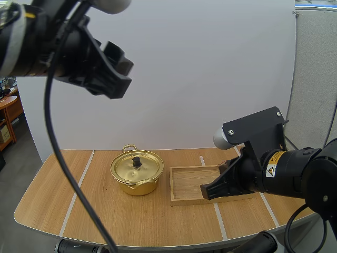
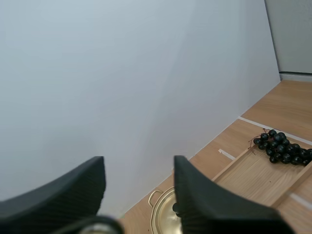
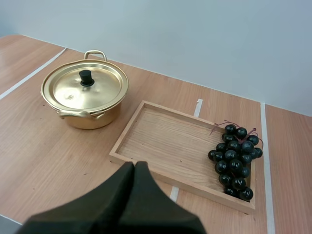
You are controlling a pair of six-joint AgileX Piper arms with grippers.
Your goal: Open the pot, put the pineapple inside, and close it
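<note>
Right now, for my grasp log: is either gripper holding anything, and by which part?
Nothing is held. The left gripper stands open on air; the right gripper is shut on nothing.

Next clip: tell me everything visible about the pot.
The pot is gold-coloured, shiny like metal, round, with loop handles at its sides. Its lid is on, topped by a black knob. It stands upright on the wooden table, beside the wooden tray but apart from it; nothing else touches it.
</note>
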